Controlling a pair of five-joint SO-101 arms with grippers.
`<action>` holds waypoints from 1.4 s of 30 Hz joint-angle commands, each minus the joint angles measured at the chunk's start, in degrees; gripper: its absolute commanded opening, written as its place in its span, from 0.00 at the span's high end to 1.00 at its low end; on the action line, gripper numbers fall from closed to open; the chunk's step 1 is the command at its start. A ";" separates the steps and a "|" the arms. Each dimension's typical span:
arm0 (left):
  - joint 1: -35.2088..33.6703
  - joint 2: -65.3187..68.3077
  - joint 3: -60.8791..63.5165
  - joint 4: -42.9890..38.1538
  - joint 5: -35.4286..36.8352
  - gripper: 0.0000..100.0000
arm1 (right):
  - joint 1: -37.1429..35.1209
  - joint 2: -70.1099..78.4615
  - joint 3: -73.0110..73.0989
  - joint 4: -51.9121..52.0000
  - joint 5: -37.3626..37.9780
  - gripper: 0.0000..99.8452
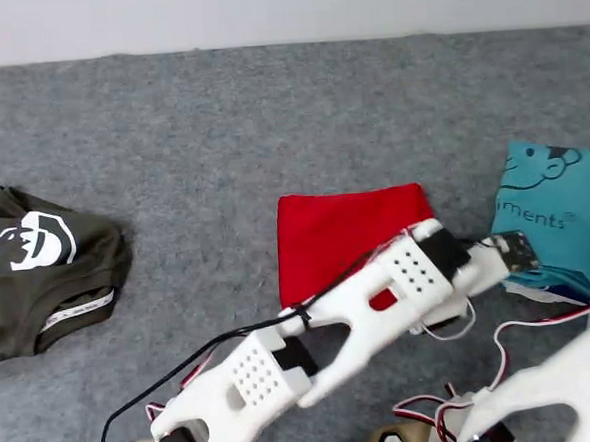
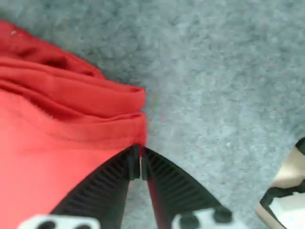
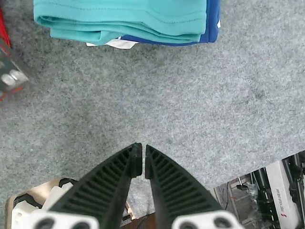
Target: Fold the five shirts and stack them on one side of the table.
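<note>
From the high view, the grey tabletop (image 1: 220, 135) carries three groups of clothing. An olive shirt (image 1: 48, 276) with a white print lies crumpled at the left edge. A red shirt (image 1: 346, 233) lies folded flat near the middle. At the right edge a teal shirt (image 1: 565, 209) tops a small stack, with a strip of blue cloth showing under its near edge. The left arm (image 1: 379, 286) stretches from the near left across the red shirt's near edge and ends just beside the stack. The right arm (image 1: 555, 375) lies low at the near right corner.

In the left wrist view, the left end effector (image 2: 137, 164) has its fingers pressed together on the red shirt (image 2: 57, 143) at its hem corner. A thin line of red cloth shows between them. Grey tabletop (image 2: 228, 86) lies bare beside the hem, and the shirt's edge shows several stacked folds.

In the right wrist view, the right end effector (image 3: 143, 162) hangs over bare tabletop (image 3: 190, 105) with its fingers together and nothing between them. It sits well apart from the stack. There the teal shirt (image 3: 124, 16) lies on top of a blue shirt (image 3: 213, 19), and a bit of white cloth (image 3: 116, 44) peeks out from beneath both.
</note>
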 commanded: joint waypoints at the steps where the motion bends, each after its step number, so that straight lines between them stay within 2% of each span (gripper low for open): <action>1: -2.73 -11.25 -1.89 1.58 -0.35 0.99 | -0.66 -2.33 -0.97 1.89 0.09 0.97; 7: -10.02 -27.43 4.97 1.58 -0.35 0.99 | -10.51 -1.80 -2.02 2.07 -0.35 0.97; 13: -22.15 -45.98 22.46 1.58 -0.44 0.99 | -27.38 1.63 -1.49 0.75 -9.14 0.97; 17: -31.21 -58.11 32.92 1.58 -0.70 0.99 | -38.55 7.52 -1.67 -4.79 -14.24 0.97; 22: -42.64 -68.13 39.78 1.49 -2.02 0.99 | -47.34 16.31 -1.76 -15.16 -19.78 0.94; 26: -50.46 -71.82 40.48 1.49 -9.05 0.99 | -51.56 23.16 -1.93 -21.41 -20.66 0.83; 32: -58.99 -72.62 40.57 1.41 -13.36 0.99 | -55.08 30.02 -1.93 -30.73 -22.33 0.82; 42: -61.36 -72.18 40.66 1.49 -12.92 0.99 | -55.78 39.25 -1.93 -41.71 -22.07 0.82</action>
